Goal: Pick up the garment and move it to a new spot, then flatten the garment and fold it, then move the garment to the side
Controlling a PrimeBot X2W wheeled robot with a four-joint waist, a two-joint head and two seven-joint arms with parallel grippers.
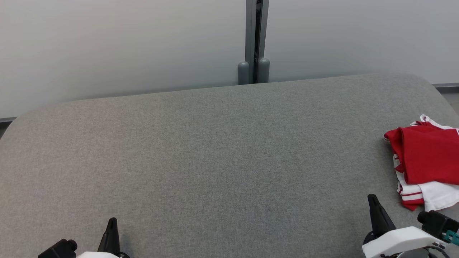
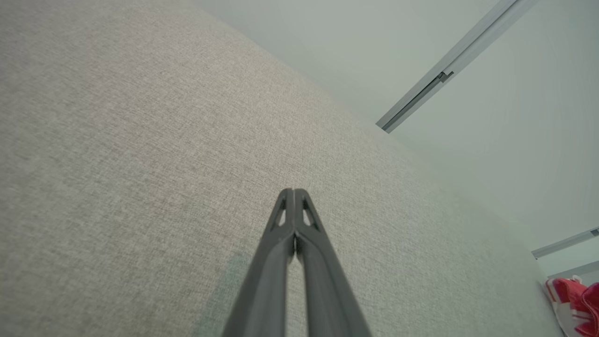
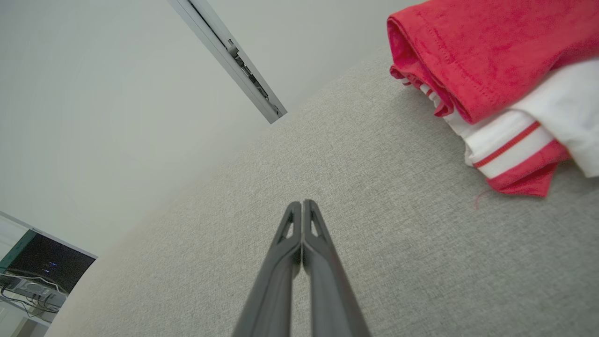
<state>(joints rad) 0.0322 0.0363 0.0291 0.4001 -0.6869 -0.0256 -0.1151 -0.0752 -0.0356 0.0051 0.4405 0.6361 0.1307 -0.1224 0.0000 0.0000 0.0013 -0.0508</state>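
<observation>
Garment: the garment (image 1: 426, 157), a red and white bundle, lies in loose layers at the table's right edge.
Table: the grey table (image 1: 215, 150) carries the garment alone.
Long axis: as far as it shows, it seems to run near-to-far along that right edge.
Right gripper: the right gripper (image 1: 372, 199) is at the table's near edge, fingers pressed together and holding nothing. The garment lies just ahead and to its right, not touching.
Left gripper: the left gripper (image 1: 112, 221) is at the near edge toward the table's left, also pressed together and empty, well apart from the garment.
Nearer arm: the right, by my judgement.
Hidden: the garment's right part is cut off by the picture edge, so its full outline, true axis and how neatly it is folded are uncertain.
</observation>
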